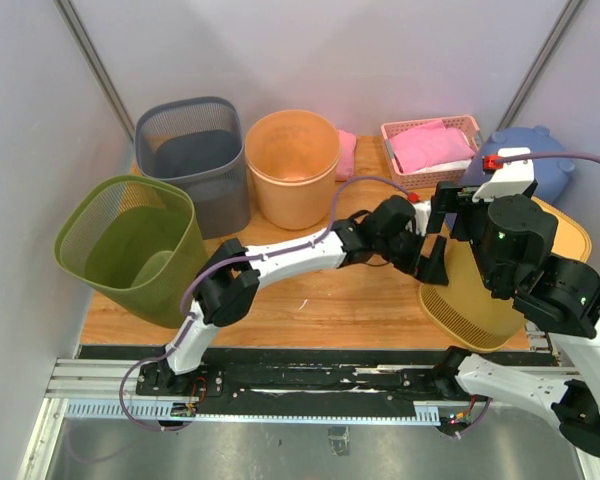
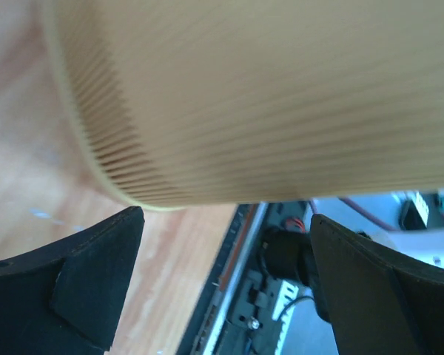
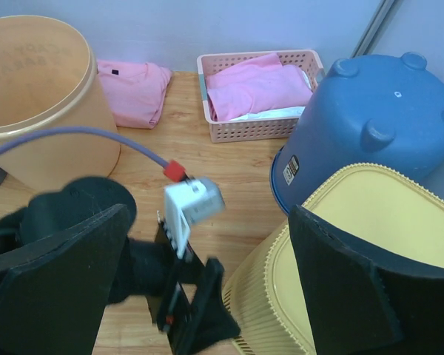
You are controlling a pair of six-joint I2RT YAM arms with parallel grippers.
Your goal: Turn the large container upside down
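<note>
**Light ribbed basket, both jaws spread**

The left gripper (image 2: 226, 229) is spread wide at the yellow basket's (image 1: 470, 300) ribbed wall, close to its rim, pinching nothing. The basket sits on the right of the table (image 1: 310, 300) and appears tilted. The right gripper (image 3: 207, 214) hangs above it, also spread and empty. The basket looks like thin plastic, so probably light, springy and slick. The rim seems the firmest hold. The blue tub (image 3: 370, 111) stands behind.

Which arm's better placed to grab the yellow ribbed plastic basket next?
Left, probably. The left gripper is open at the wall of the yellow ribbed plastic basket, near its rim. The right gripper, also open, hovers higher, off the basket.
</note>
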